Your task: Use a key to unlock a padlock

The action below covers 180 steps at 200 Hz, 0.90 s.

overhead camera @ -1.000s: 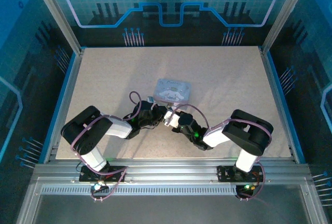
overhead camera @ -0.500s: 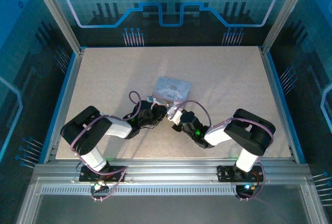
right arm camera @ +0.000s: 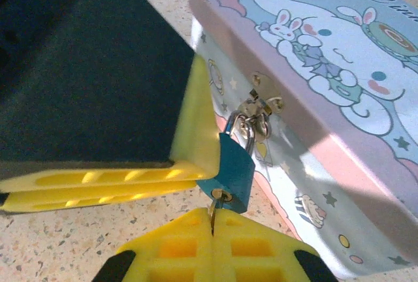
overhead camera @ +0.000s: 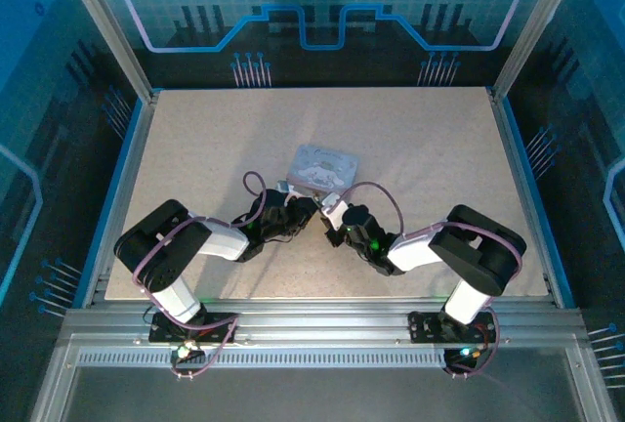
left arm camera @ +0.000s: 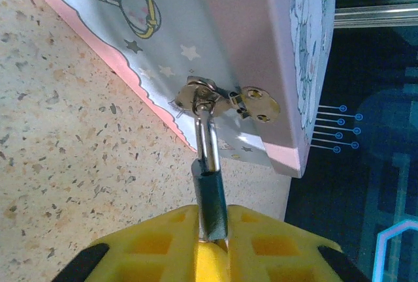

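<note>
Top view: the left gripper (overhead camera: 302,210) and right gripper (overhead camera: 328,214) are seen nearly tip to tip on the speckled surface (overhead camera: 420,148), with the cartoon tin (overhead camera: 325,164) sat just beyond both sets of jaws.

Left wrist view: the padlock (left arm camera: 211,194) is pinched edge-on between the yellow left jaws. Its shackle (left arm camera: 206,135) is hooked through the tin's hasp (left arm camera: 215,96), straight ahead of them.

Right wrist view: the right jaws are clenched on the key (right arm camera: 213,207), which is poked into the keyhole on the padlock's bottom end, right above the jaw tips. The left jaws are seen up and to the left, touching the padlock.
</note>
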{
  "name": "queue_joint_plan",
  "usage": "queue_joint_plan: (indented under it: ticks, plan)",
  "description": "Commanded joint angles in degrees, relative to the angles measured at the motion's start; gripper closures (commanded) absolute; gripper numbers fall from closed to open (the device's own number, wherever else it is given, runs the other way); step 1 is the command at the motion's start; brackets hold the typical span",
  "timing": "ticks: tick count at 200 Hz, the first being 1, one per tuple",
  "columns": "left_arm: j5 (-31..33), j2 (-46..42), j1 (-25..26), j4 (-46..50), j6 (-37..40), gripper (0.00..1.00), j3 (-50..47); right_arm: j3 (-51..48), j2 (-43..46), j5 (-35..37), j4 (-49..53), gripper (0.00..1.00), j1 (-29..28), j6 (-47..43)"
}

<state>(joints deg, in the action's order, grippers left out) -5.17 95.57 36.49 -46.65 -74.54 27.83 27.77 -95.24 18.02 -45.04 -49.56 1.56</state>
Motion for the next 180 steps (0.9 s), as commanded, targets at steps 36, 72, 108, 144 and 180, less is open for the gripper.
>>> queue_joint_plan:
  ticks: [36, 72, 108, 144, 180]
  plan:
    - [1.6, -5.5, 0.1, 7.0, 4.0, 0.63, 0.6, 2.4, 3.7, -0.2, 5.1, 1.0, 2.2, 7.9]
    - [1.8, -8.7, -1.0, 9.8, 5.2, 0.56, 0.1, 2.2, 5.9, -4.4, 8.9, 1.0, 4.7, 15.3]
    - [2.6, -12.8, -2.2, 16.6, 8.4, 0.49, 0.9, 0.3, 6.5, -11.8, 9.3, 1.0, 8.1, 27.5]
    - [3.6, -17.6, -4.3, 25.3, 12.1, 0.41, 2.3, -2.9, 6.1, -16.3, 6.2, 1.0, 9.9, 36.5]
    - [3.0, -20.0, -6.9, 32.7, 15.5, 0.33, 5.0, -5.5, 4.1, -20.6, 0.3, 0.99, 11.8, 43.7]
